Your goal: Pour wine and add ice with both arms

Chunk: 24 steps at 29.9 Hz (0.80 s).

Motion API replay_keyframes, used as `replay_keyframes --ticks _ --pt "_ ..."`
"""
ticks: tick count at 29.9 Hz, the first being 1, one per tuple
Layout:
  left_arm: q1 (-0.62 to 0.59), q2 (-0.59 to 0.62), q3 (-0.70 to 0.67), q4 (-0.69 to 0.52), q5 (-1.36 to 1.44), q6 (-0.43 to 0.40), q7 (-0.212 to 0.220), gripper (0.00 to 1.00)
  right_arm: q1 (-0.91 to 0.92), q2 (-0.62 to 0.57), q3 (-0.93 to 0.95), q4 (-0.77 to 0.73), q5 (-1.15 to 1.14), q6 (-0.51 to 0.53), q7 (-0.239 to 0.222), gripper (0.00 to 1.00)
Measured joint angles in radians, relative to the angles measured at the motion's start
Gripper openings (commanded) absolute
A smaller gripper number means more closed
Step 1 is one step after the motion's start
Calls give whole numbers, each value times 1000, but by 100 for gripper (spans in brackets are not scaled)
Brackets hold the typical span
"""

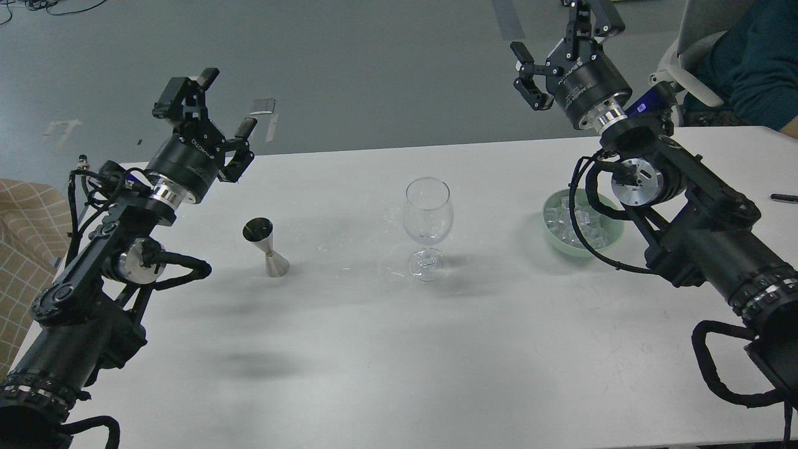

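A clear stemmed glass (427, 218) stands upright at the middle of the white table (399, 349). A small metal jigger (265, 247) stands to its left; I cannot make out any wine in it or in the glass. Clear ice cubes (570, 223) lie in a pale green bowl (614, 240) at the right, partly hidden by my right arm. My left gripper (215, 111) is open and empty, raised above the table's far left edge, behind the jigger. My right gripper (564, 47) is open and empty, raised high beyond the bowl.
A person in a teal top (748, 56) sits on a white chair (676, 59) at the far right corner. A black pen (784, 198) lies at the right edge. A beige checked surface (19, 237) is left of the table. Grey floor lies beyond.
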Motion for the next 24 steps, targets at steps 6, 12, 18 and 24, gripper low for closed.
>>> replay_keyframes --ticks 6,12,18,24 --pt "0 1 0 0 0 -1 0 100 2 -2 -1 0 0 0 0 100" --pt "-1 1 0 0 0 -2 2 100 2 -2 -18 0 0 0 0 100" --pt "-2 1 0 0 -1 -2 2 100 3 -2 -28 0 -1 0 1 100" --pt "-2 1 0 0 -2 -2 3 100 4 -2 -29 0 -1 0 1 100"
